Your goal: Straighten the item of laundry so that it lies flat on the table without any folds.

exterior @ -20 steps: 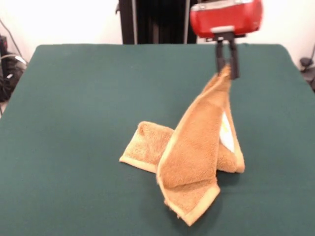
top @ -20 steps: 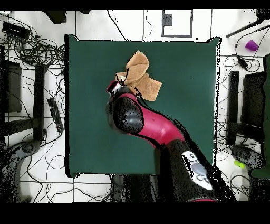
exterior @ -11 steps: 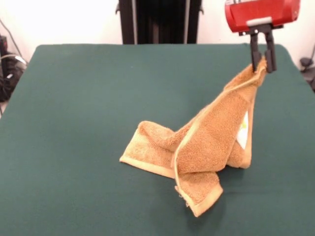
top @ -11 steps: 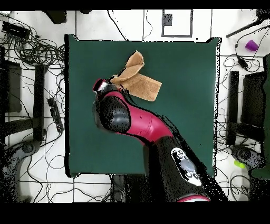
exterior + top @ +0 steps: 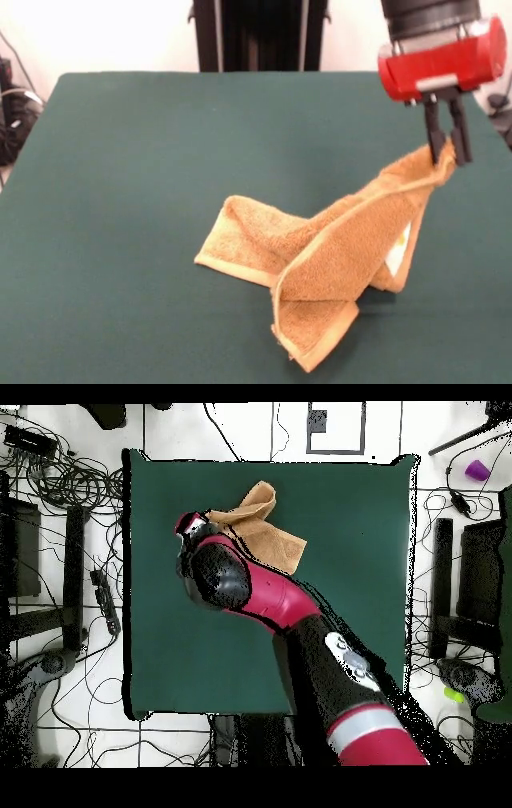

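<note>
The orange-yellow towel [image 5: 320,256] lies partly folded on the dark green table [image 5: 128,176]. One corner of it is lifted and stretched toward the right side of the front view. My gripper [image 5: 448,154] is shut on that raised corner, with its black fingers [image 5: 435,138] hanging below the red wrist housing. The rest of the towel rests crumpled on the table, with a folded flap pointing toward the near edge. In the overhead view the towel [image 5: 262,532] sits near the table's [image 5: 340,604] far edge, and the gripper shows at the end of the arm there.
Cables and equipment [image 5: 60,484] lie on the floor around the table in the overhead view. A dark stand [image 5: 260,36] rises behind the far edge in the front view. The right table edge [image 5: 484,112] is close to the gripper.
The gripper has carried the held corner further right and lower in the front view. The towel has stretched out and its raised part now slopes lower.
</note>
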`<action>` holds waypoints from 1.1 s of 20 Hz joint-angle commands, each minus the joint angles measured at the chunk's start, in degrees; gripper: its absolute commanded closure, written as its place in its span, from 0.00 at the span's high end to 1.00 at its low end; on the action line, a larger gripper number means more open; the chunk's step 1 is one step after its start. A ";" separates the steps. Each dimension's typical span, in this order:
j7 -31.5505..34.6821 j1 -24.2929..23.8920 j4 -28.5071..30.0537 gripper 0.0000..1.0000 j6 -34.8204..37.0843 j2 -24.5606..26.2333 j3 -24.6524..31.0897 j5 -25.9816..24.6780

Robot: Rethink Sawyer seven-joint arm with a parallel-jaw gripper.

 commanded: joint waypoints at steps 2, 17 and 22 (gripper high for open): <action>14.14 -1.54 -5.29 0.00 -10.60 14.49 14.71 -3.11; 10.99 6.86 -25.60 0.00 -17.95 31.50 15.79 -1.25; 11.85 8.11 -27.14 0.00 -17.31 31.66 14.55 0.88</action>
